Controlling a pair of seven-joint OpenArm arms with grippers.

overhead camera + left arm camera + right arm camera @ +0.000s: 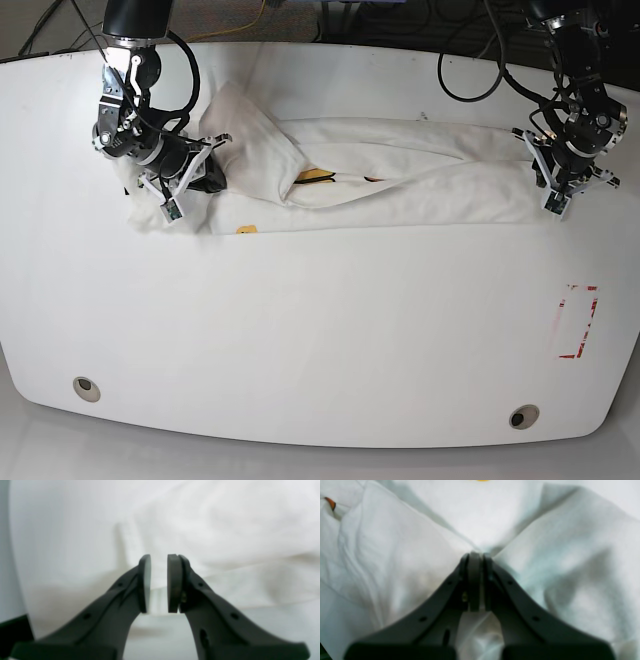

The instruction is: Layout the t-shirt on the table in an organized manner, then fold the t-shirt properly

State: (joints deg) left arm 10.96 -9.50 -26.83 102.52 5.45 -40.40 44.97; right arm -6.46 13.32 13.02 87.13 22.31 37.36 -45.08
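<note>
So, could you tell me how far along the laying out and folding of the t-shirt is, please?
Done: little. The t-shirt lies bunched in a long band across the far side of the table, not spread flat. In hand: the right gripper is shut on a pinch of fabric at one end; the left gripper sits at the other end, its fingers slightly apart above the cloth, holding nothing. Left: flattening, then every fold.

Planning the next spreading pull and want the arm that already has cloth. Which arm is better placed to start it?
The right arm, probably. Its right gripper is shut on bunched fabric of the t-shirt. The left gripper shows a gap between its pads, with nothing between them.
</note>
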